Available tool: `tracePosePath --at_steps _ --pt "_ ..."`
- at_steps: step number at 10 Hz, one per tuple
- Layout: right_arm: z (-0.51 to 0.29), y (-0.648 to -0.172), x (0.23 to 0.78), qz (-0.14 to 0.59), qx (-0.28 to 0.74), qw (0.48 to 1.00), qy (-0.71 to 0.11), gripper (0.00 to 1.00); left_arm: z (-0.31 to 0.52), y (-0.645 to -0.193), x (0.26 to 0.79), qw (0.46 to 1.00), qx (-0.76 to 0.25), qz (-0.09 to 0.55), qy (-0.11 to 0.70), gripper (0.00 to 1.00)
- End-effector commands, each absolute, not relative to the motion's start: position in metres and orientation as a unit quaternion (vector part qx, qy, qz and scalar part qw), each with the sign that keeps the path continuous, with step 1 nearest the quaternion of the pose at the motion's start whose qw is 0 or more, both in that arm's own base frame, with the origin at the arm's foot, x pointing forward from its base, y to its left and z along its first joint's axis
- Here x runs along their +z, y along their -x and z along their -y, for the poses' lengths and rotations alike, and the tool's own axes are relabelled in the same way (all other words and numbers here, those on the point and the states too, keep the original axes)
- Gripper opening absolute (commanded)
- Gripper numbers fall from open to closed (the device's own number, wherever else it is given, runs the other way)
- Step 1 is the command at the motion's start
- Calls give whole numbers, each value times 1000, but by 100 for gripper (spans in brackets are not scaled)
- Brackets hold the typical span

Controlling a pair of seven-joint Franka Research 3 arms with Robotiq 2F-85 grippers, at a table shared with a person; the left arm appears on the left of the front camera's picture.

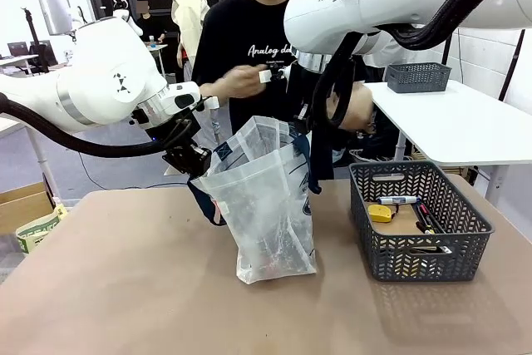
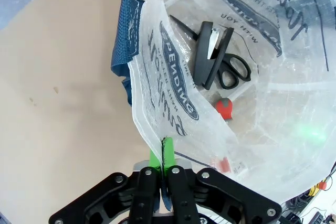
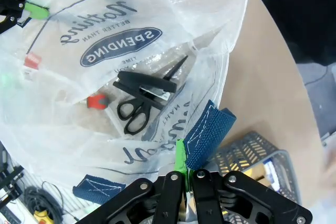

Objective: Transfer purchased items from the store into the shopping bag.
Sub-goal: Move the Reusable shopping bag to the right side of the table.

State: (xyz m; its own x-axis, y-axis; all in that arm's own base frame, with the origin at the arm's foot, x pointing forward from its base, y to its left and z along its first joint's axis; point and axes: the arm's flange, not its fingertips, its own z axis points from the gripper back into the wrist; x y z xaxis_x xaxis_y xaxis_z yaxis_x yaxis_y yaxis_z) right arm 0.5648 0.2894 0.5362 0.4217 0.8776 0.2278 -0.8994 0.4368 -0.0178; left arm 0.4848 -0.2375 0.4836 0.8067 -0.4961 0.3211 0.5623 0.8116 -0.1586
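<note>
Two grippers hold the shopping bag open between them. The left gripper is pinched tight on the bag's thin rim, with a navy strap hanging just ahead of its fingers and off to one side. The right gripper is clamped on the opposite rim, right where another navy strap is sewn on. Beyond both sets of fingers, down in the bag, lie black scissors, a black stapler-like tool and a small red-capped thing. The dark basket stands on the table on the right gripper's side of the bag, apart from it, with a yellow item inside. The person's hand is higher than both grippers, across the bag.
</note>
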Motion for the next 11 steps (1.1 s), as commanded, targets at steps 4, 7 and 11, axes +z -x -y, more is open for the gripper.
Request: tracePosePath --at_steps 4,7,11 --pt "-290 -565 536 101 527 842 -54 0 237 -484 482 943 -280 133 122 0" --pt "-290 -565 536 101 527 842 -54 0 237 -484 482 943 -280 133 122 0" --pt "-290 -565 536 101 527 842 -54 0 237 -484 482 943 -280 133 122 0"
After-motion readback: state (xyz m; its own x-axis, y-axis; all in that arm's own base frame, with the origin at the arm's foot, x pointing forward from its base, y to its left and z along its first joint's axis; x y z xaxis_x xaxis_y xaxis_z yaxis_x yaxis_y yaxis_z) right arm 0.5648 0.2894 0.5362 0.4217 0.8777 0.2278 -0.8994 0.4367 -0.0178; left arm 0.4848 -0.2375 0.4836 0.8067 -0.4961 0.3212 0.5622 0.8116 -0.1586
